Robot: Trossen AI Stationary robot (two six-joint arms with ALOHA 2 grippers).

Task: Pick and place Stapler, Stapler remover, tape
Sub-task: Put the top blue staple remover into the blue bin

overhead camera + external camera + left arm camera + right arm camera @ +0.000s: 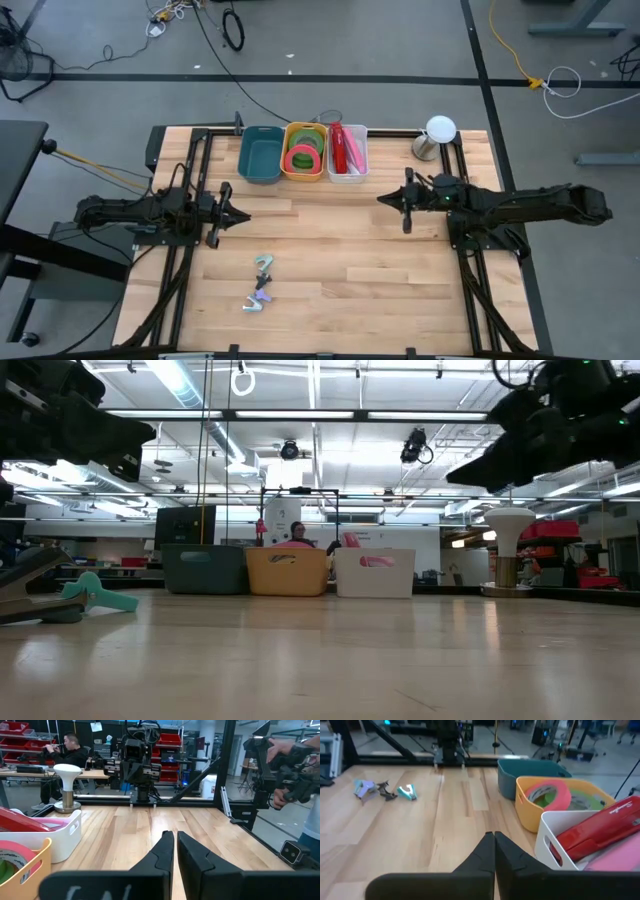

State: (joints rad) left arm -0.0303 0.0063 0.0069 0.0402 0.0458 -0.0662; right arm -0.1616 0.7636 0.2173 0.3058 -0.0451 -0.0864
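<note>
The green tape (306, 164) lies in the yellow bin (287, 170) beside a pink roll (302, 152); the right wrist view shows the green tape (585, 800) too. A red stapler lies in the white bin (362, 150), also seen as the red stapler (600, 827). A teal staple remover (264, 263) and a purple one (258, 298) rest on the table. My left gripper (240, 213) hovers shut left of the bins. My right gripper (384, 199) hovers shut right of them. Both touch nothing.
A teal bin (260, 155) stands left of the yellow one at the table's far edge. A white mushroom-shaped stand (438, 133) sits at the far right corner. Bare wood lies between the two grippers and toward the near edge. People show in the room beyond.
</note>
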